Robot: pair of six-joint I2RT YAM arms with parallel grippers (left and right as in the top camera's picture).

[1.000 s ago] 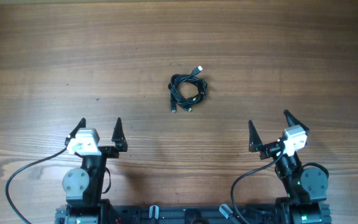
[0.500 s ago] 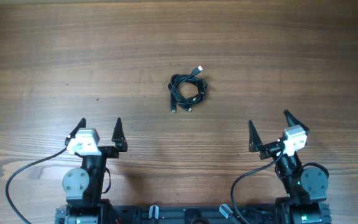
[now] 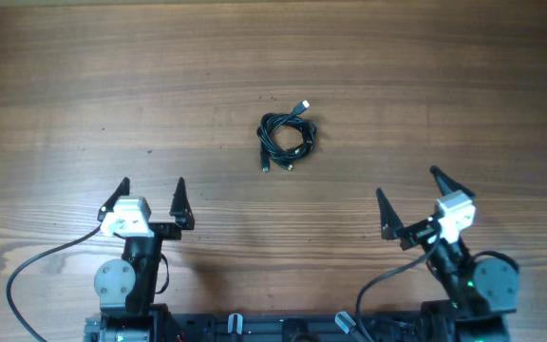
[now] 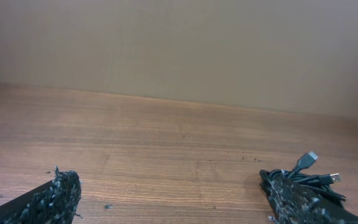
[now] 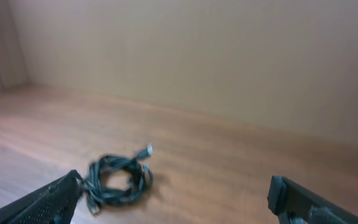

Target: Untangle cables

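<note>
The cables [image 3: 287,139] lie as one small coiled bundle of thin black cords on the wooden table, with a silver-tipped plug sticking out at the upper right and two plugs at the lower left. The bundle also shows in the left wrist view [image 4: 309,174], partly behind the right finger, and in the right wrist view [image 5: 118,178], blurred. My left gripper [image 3: 150,195] is open and empty near the front left. My right gripper [image 3: 408,198] is open and empty near the front right. Both are well apart from the bundle.
The wooden table [image 3: 273,57] stretches wide around the bundle. A plain wall [image 4: 179,50] rises behind its far edge. The arm bases and their thick black cables [image 3: 36,275] sit along the front edge.
My right gripper has shifted and turned slightly to the left. The left arm and the cable bundle have not moved.
</note>
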